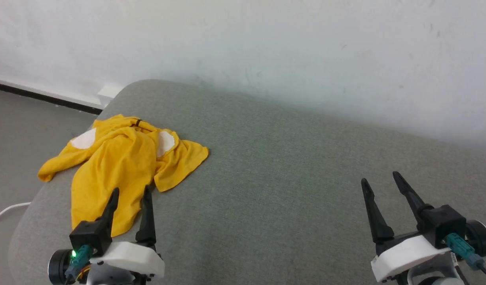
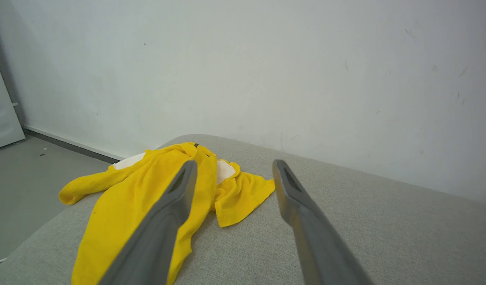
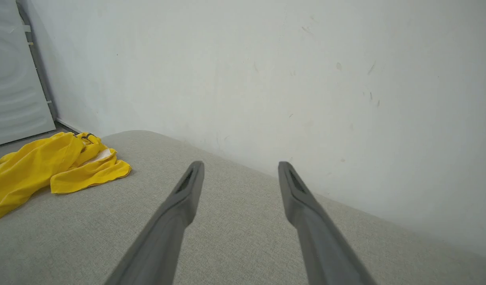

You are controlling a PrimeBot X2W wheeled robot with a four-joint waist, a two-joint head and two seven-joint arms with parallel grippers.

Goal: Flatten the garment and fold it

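Grey fabric surface (image 1: 290, 166), yellow garment (image 1: 120, 166) crumpled, white wall (image 1: 266, 47) behind

1. Upholstered pad (image 1: 290, 166): grey-green woven fabric with rounded corners and a flat top; the landmark for the entries below.
2. Wall (image 1: 266, 47): white, lightly scuffed, rising directly behind the pad's far edge.
3. Floor (image 1: 17, 130): plain grey, beyond the pad's left edge.
4. Skirting strip (image 1: 41, 96): dark line where wall meets floor, left of the pad's far corner.
5. Small white box (image 1: 108, 94): at the wall's foot, just beside the pad's far left corner.
6. Cable (image 1: 7, 209): white, curving over the floor near the pad's left edge.
7. Pale panel (image 2: 1, 114): upright, well left of the pad.
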